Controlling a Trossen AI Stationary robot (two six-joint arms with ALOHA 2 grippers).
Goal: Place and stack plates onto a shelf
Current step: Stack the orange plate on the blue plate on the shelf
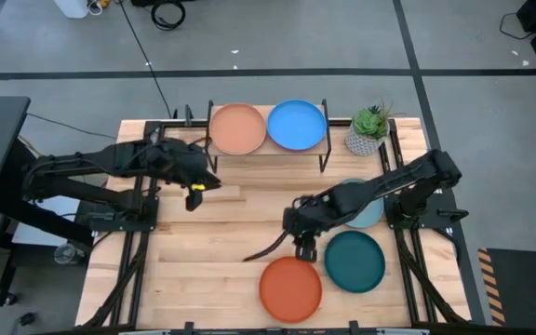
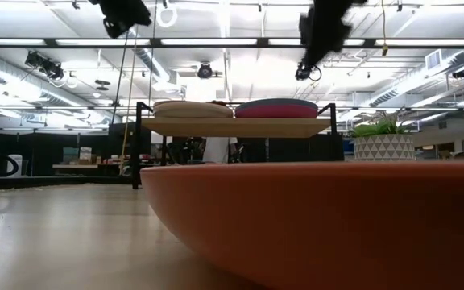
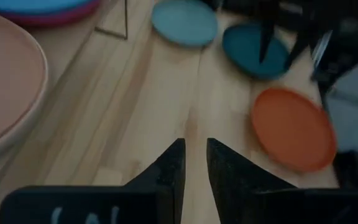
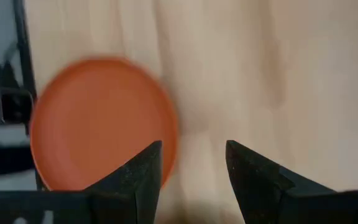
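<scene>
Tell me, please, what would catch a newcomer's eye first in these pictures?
Probably the orange plate at the table's near edge, which fills the low view, with the right gripper hovering just above it, fingers open. Next, the shelf at the far edge, bearing the tan-peach plate and bright blue plate side by side.

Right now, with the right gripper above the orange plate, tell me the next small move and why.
Probably lower the right gripper onto the far rim of the orange plate. Its fingers are open and hold nothing, and the plate lies flat on the table, just off to one side. The left gripper is moving beside the shelf.
</scene>
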